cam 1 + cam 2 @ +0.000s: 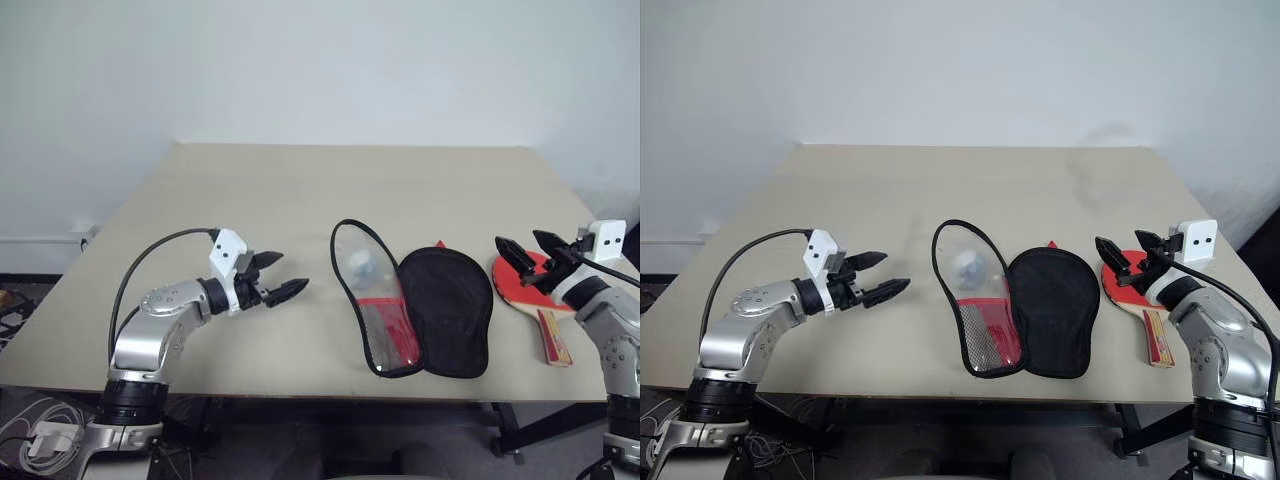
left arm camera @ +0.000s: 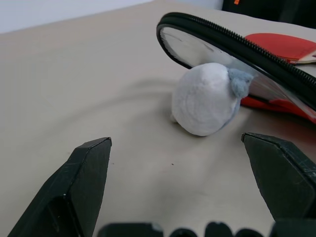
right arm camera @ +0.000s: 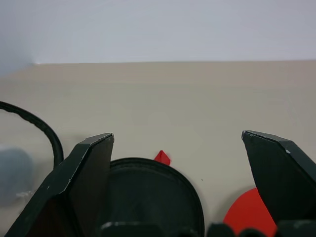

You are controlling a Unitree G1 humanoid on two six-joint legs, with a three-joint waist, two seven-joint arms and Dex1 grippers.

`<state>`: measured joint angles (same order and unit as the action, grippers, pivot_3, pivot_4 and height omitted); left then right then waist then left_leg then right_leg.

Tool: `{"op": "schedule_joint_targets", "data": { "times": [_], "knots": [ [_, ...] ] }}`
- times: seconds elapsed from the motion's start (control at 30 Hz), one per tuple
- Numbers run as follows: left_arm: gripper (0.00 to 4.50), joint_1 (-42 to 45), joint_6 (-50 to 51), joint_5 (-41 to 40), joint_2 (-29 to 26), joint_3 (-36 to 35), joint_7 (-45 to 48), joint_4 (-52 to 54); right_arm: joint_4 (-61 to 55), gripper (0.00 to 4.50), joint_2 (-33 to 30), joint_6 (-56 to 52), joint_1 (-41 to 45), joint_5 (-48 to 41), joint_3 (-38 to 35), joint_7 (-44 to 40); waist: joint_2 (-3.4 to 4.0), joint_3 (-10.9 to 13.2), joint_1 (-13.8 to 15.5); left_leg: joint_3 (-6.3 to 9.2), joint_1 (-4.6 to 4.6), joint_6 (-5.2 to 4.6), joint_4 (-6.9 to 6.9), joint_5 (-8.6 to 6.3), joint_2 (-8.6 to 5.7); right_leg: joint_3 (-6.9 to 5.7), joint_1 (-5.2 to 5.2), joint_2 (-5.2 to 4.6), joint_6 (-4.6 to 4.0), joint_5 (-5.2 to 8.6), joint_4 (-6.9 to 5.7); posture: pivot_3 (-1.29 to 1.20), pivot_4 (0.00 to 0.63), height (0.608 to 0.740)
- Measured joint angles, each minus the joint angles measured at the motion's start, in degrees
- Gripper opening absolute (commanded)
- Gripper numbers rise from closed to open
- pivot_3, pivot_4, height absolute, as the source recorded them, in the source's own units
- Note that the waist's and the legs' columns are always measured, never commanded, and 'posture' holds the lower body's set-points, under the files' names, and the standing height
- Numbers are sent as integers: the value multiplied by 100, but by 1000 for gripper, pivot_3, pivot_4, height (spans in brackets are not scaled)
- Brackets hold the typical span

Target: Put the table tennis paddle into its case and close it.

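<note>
Here, one case (image 1: 420, 305), one paddle (image 1: 520, 285), one white ball (image 1: 361, 266).

- My left gripper (image 2: 175, 190) has fingers (image 2: 81, 185) spread wide, nothing between them, hovering over the beige table (image 2: 74, 84).
- Ahead I see a white ball (image 2: 205, 101) on the table, tucked under the case (image 2: 237, 47) rim (zip edge lifted, clear side showing).
- Red paddle (image 2: 281, 44) face visible past the case.
</note>
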<state>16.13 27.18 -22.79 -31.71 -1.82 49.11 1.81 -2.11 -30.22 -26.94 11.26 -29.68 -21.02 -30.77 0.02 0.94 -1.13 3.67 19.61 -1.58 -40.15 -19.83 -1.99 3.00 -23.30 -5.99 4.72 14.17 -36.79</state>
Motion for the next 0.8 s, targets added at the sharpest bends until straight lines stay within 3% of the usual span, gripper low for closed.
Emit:
{"op": "schedule_joint_targets", "data": {
  "times": [0.47, 0.8],
  "knots": [
    [4500, 127, 168, -69, 45, 143, 174, -1, -185, 4485, 140, -40, -141, 5, 41, 289, 0, 0, 2, 1, 0, 0, 0, 0, 0, -2, 1, 0, 0, 0, 0, 0, 0, 716],
    [4500, 231, 218, -59, 218, 518, 463, -16, -354, 4485, -60, -564, -900, -63, -640, 695, 0, 0, 2, -2, 0, -1, 0, 0, 1, 1, 2, 3, 0, 0, 0, 0, 0, 716]
  ]
}}
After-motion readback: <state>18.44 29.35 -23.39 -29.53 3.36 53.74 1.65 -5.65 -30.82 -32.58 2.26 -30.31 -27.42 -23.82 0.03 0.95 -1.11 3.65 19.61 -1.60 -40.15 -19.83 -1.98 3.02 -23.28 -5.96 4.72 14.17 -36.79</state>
